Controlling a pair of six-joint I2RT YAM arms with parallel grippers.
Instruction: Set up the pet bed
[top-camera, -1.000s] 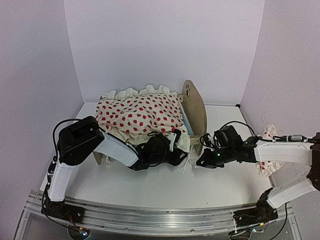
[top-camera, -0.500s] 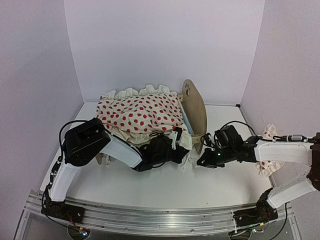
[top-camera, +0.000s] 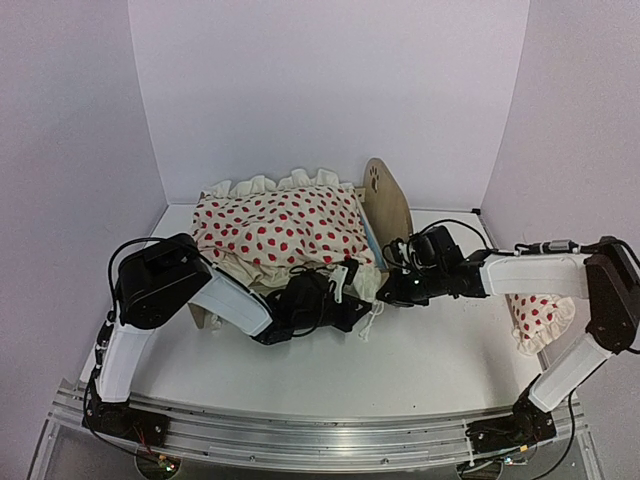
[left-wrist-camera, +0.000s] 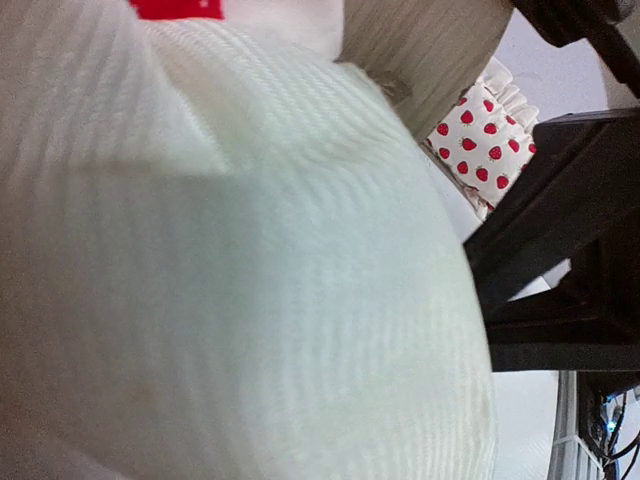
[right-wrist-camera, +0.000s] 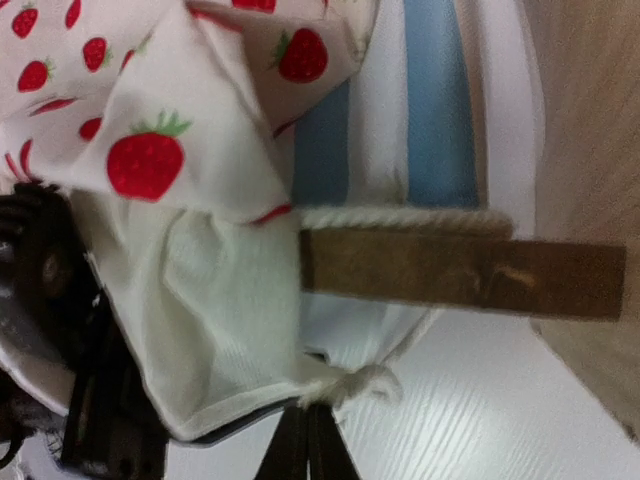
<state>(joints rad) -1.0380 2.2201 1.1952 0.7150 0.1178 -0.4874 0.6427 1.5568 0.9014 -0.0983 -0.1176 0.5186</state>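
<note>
The pet bed (top-camera: 390, 215) stood mid-surface toward the back wall, its rounded paw-print headboard at the 3 o'clock end. Most of it was covered by a strawberry-print duvet (top-camera: 275, 225) with a ruffled edge along the 12 o'clock side. The white surface (top-camera: 400, 370) lay bare at 6 o'clock of the bed.

The left claw (top-camera: 352, 290) sat at the bed's 5 o'clock corner, pressed together on the duvet's cream underside. In its wrist view that cream weave filled nearly everything.

The right claw (top-camera: 388, 292) reached in from 3 o'clock to the same corner, just beside the left one, its tips pressed together. In its wrist view the joined tips (right-wrist-camera: 305, 445) sat right under a knotted white cord (right-wrist-camera: 355, 383), and whether they gripped it could not be told. Above the knot ran the bed's wooden side rail (right-wrist-camera: 455, 275), then the blue-and-white striped mattress (right-wrist-camera: 430, 110), with the duvet folded over it at 10 o'clock.

A small ruffled strawberry-print pillow (top-camera: 535, 318) lay on the surface well apart at 3 o'clock, partly under the right arm.
</note>
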